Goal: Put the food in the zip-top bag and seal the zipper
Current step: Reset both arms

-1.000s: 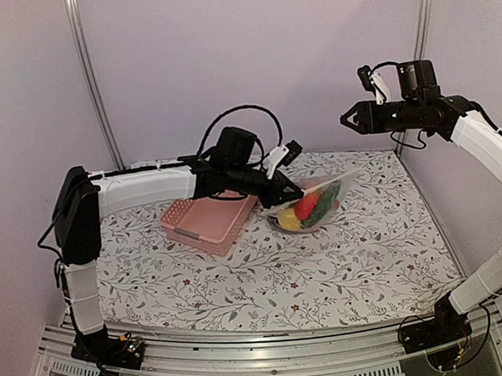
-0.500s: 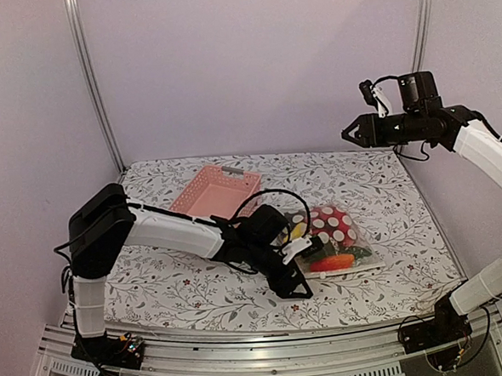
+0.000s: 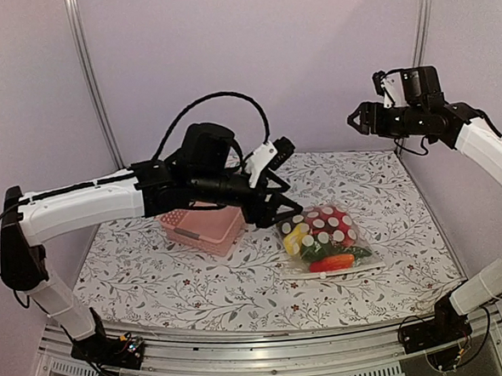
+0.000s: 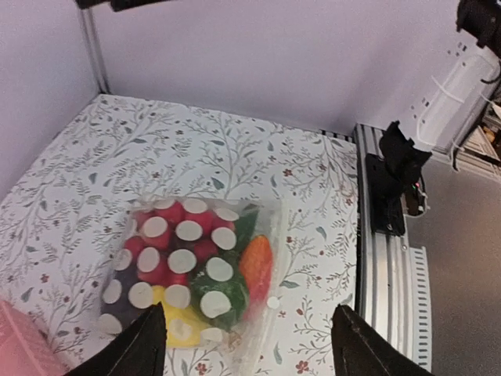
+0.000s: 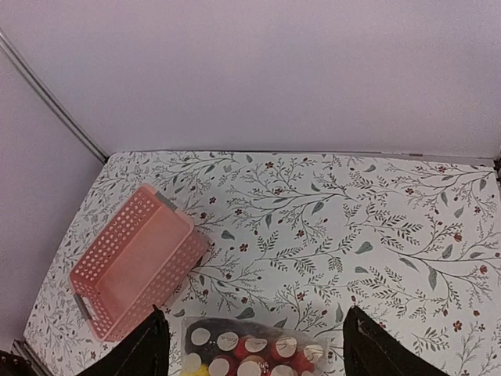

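Note:
The zip-top bag (image 3: 322,237) lies flat on the table at centre right, its red white-dotted face up. The food (image 3: 332,262) is inside it: red, yellow, green and orange-red pieces. The left wrist view looks down on the bag (image 4: 184,266), the orange-red piece (image 4: 257,266) and the pale zipper (image 4: 272,291) on the edge nearest the arm bases. My left gripper (image 3: 273,199) hovers above the bag's far-left side, open and empty (image 4: 249,348). My right gripper (image 3: 357,117) hangs high at the back right, open and empty (image 5: 262,345).
The pink slotted basket (image 3: 204,225) sits left of the bag, partly under my left arm, and looks empty in the right wrist view (image 5: 133,262). Metal frame posts (image 3: 91,78) stand at the back corners. A metal rail (image 3: 270,357) runs along the table's near edge.
My left gripper has gone from shut to open and risen from the bag's near side to above its far-left side. The bag has come to lie flat. My right arm barely moved.

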Robot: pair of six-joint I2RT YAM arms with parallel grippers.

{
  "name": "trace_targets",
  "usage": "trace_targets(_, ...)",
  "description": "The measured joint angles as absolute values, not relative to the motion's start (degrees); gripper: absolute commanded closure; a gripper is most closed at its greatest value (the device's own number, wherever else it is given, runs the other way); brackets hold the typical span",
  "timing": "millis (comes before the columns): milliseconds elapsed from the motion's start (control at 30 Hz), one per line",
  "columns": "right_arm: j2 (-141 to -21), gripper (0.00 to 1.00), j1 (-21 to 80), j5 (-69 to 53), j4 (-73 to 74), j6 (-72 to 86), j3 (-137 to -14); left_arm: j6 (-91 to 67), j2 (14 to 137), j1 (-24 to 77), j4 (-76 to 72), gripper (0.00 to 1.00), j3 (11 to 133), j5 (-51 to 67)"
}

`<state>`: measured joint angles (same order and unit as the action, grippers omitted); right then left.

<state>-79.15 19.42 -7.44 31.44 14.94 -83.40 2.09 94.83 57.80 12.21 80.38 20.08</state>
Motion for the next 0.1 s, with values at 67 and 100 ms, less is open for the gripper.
trace_targets(67, -79.0, 0.23, 19.4, -3.2, 29.9, 15.5, -83.7, 1.1, 91.5, 55.8, 13.4, 0.18, 80.4, 14.4)
trace_targets(100, -78.8, 0.23, 19.4, -1.3, 29.0, 15.3, -83.7, 0.3, 89.9, 54.6, 14.2, 0.15, 80.4, 10.6)
